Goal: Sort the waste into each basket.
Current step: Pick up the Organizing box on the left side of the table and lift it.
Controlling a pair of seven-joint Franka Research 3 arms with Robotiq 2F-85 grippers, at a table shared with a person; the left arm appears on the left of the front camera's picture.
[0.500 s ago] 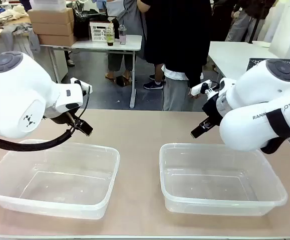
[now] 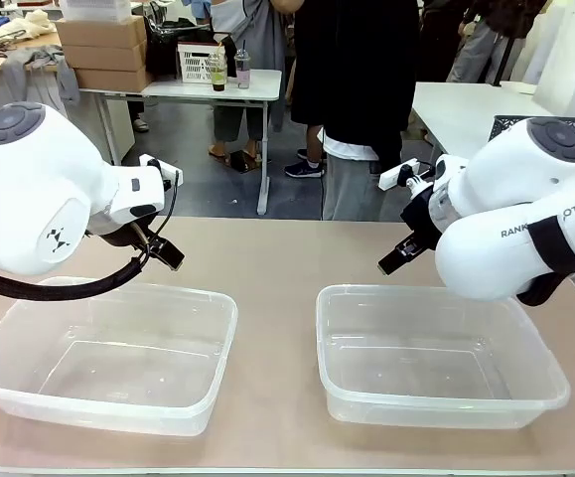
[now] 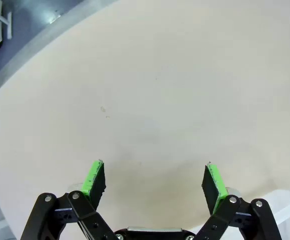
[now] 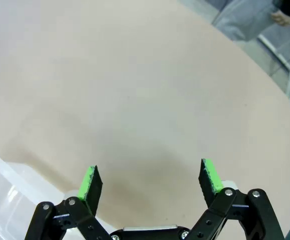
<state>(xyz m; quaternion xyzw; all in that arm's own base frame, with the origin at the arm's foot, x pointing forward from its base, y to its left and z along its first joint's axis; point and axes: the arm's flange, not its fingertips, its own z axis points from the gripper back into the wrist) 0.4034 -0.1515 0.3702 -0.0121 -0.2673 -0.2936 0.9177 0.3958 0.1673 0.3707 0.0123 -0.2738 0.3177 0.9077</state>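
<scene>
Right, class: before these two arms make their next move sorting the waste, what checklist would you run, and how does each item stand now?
1. Left gripper open and holding nothing: ok.
2. Right gripper open and holding nothing: ok.
3. Left tub upright on the table, with room inside: ok, empty.
4. Right tub upright, with room inside: ok, empty.
5. Something to pick up on the table: not ok, bare ahead of both grippers.
6. Person clear of the arms: ok, standing behind the far edge.
</scene>
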